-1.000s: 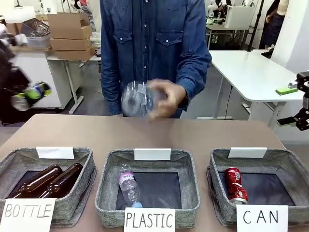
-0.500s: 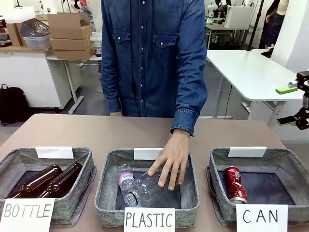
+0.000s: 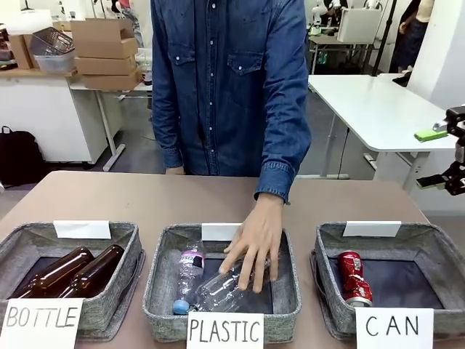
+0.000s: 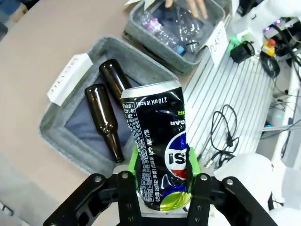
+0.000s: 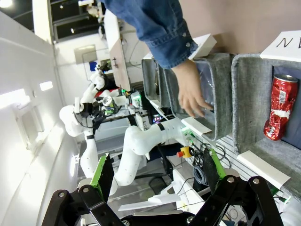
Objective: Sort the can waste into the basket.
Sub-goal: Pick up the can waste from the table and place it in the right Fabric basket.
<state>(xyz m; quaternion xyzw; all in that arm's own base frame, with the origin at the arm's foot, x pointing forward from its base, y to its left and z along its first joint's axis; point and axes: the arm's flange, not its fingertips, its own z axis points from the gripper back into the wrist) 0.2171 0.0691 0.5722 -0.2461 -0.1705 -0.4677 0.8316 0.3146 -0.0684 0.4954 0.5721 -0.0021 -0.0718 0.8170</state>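
Observation:
A dark can (image 4: pixel 155 122) with black, blue and green print stands upright between green pads, and my left gripper (image 4: pixel 162 162) is shut on it, high above the basket with the brown bottles. A red dented can (image 3: pixel 353 277) lies in the grey felt basket (image 3: pixel 328 243) signed "CAN" at the front right. The right wrist view shows that red can (image 5: pixel 279 108) in the same basket (image 5: pixel 249 89). My right gripper (image 5: pixel 155 162) stands open, holding nothing, off the table's right side.
A person's hand (image 3: pixel 252 246) presses a clear plastic bottle (image 3: pixel 218 287) into the middle "PLASTIC" basket (image 3: pixel 156 276), beside a small bottle (image 3: pixel 187 273). Two brown glass bottles (image 3: pixel 73 270) lie in the left "BOTTLE" basket (image 3: pixel 131 240). Bare brown table lies behind the baskets.
The person lowered a clear bottle from chest height into the middle basket; the small bottle there shifted. My left gripper with the can left the front view's left edge.

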